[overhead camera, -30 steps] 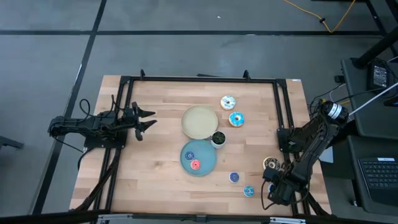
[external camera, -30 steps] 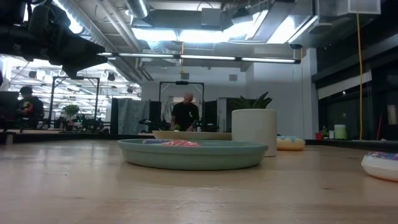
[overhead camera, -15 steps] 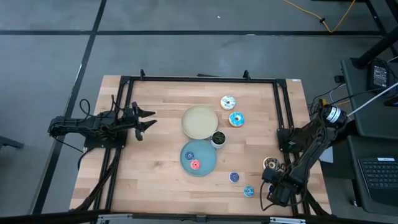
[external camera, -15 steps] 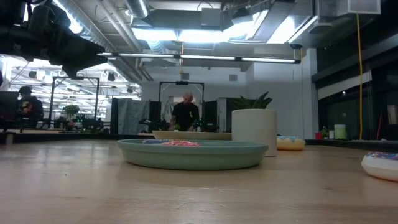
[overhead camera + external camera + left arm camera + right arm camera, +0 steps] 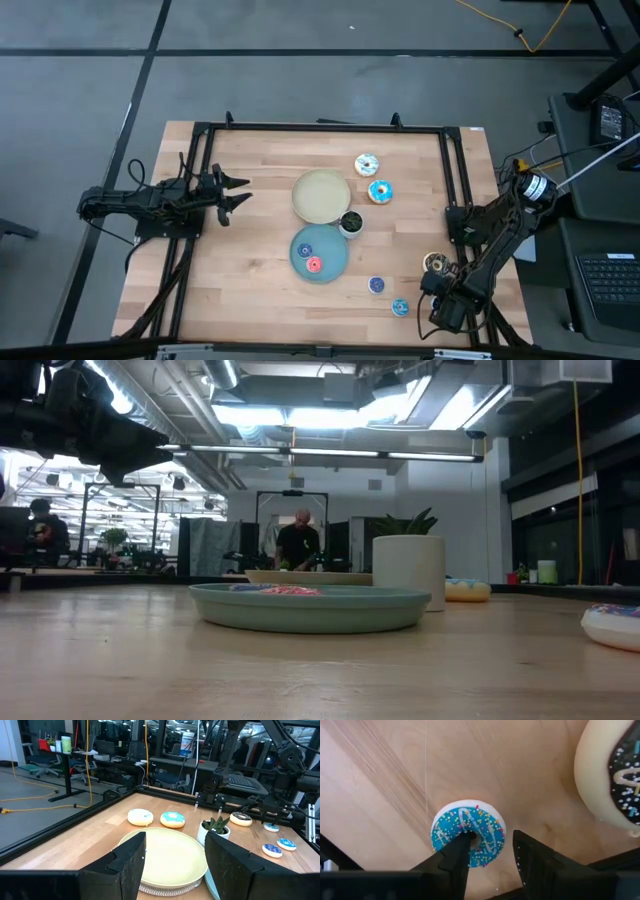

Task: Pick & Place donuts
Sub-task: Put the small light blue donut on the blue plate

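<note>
Two dark fingers of our right gripper [image 5: 490,851] stand apart over a small blue donut [image 5: 468,836] with sprinkles and white drizzle; one fingertip lies across its hole and the other just beside its rim, not closed on it. This donut lies on bare wood near the table's front right corner. We see only part of the dark brown donut [image 5: 612,772], cut off at the frame edge. Our left gripper [image 5: 228,193] waits at the table's left side, fingers spread and empty, facing the round cream plate [image 5: 165,857]. Beyond it lie the white-iced donut [image 5: 140,816] and light-blue-iced donut [image 5: 172,819]. The blue plate [image 5: 330,262] carries a pink donut [image 5: 314,264] and a tiny blue one.
</note>
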### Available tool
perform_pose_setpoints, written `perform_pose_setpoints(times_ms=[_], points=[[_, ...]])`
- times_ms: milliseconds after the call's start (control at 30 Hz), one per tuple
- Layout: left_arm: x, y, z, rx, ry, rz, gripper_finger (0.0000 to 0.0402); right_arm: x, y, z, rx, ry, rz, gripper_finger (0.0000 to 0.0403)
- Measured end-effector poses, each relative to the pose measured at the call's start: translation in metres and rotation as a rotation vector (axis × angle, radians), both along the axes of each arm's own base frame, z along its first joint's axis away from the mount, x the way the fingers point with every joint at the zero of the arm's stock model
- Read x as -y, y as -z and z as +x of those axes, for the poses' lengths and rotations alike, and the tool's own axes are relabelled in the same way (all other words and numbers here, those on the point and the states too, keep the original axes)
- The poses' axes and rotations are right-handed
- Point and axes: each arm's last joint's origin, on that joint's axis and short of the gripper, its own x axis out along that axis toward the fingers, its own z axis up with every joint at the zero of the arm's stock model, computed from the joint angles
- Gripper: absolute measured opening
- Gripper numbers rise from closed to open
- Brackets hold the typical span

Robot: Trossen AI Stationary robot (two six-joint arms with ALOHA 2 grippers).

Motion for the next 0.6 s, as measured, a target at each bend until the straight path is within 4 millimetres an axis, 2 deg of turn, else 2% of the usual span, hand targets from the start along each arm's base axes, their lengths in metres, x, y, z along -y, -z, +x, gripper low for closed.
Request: perform_pose_setpoints(times_ms=[300,600], points=[[0.000,0.000,0.000,0.000,0.000,0.000,0.0196,-0.001,0.000,0.000,-0.009,-0.001,0.008,0.0083],[0.000,0.000,0.000,0.000,0.000,0.000,0.0196,-0.009,-0.015,0.010,0.017,-0.025,0.061,0.0059]])
